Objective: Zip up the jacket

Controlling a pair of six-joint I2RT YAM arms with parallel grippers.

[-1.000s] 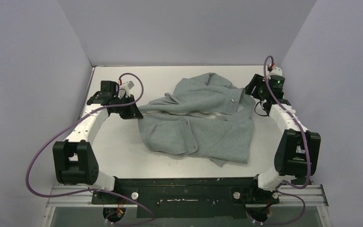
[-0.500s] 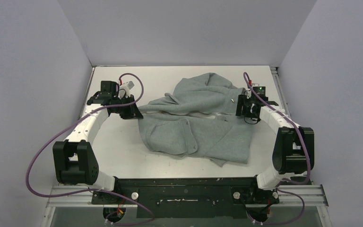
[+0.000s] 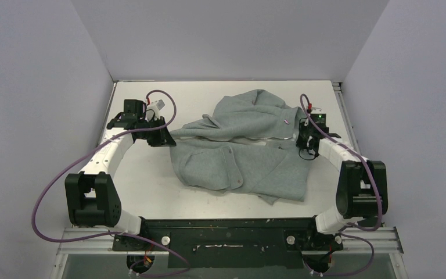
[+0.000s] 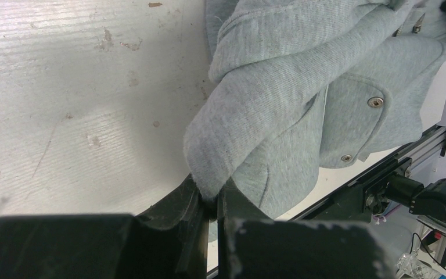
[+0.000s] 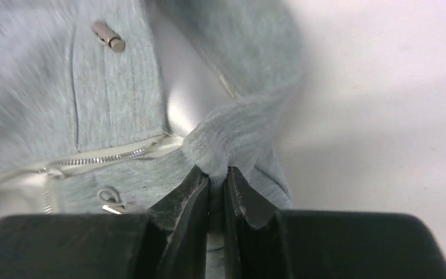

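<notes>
I see the jacket (image 3: 244,148) lying crumpled across the middle of the table (image 3: 145,186), bunched higher toward the far edge. It is soft heather-grey knit, heaped in thick rounded folds. A flap on its near side carries two round metal snaps (image 4: 375,102). The pale zipper (image 5: 101,158), a strip of fine metal teeth on off-white tape, runs across the open front, and a small metal pull (image 5: 111,204) lies just under it. My left fingers (image 4: 194,203) are pinched together on a fat rolled fold at the jacket's left end, toward the table's left edge. My right fingers (image 5: 194,192) are clamped on a ribbed, nubbly corner at its right end. The table is white, scuffed and streaky
</notes>
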